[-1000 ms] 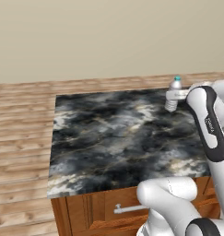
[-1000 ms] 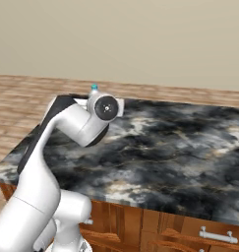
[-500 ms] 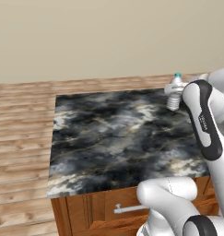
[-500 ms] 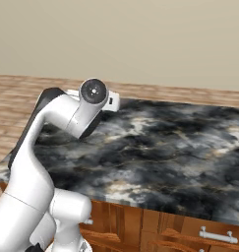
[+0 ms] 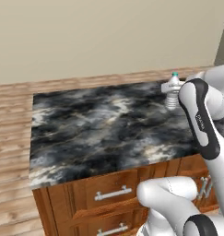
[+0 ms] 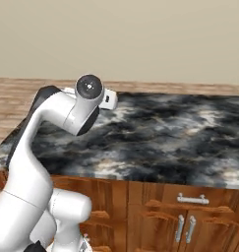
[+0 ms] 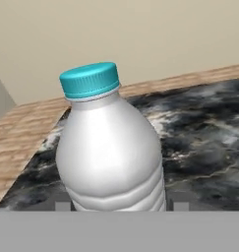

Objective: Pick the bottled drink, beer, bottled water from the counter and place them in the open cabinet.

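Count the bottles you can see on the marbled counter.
0: the bottled water is held in the gripper, above the counter. Others may be hidden behind the arm.

Two base views look forward and down from behind the arm, left and right, sharing the counter [image 5: 99, 133]; the hand view sits close behind the bottled water [image 7: 111, 152], facing the far wall.

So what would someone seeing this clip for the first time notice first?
The bottled water looms largest: in the hand view its blue-green cap and pale body stand right in front of the camera, held in the gripper above the marbled counter. From the left base view the bottle is held near the counter's far right corner, partly behind the white arm. From the right base view the arm bends across the slab's left end.
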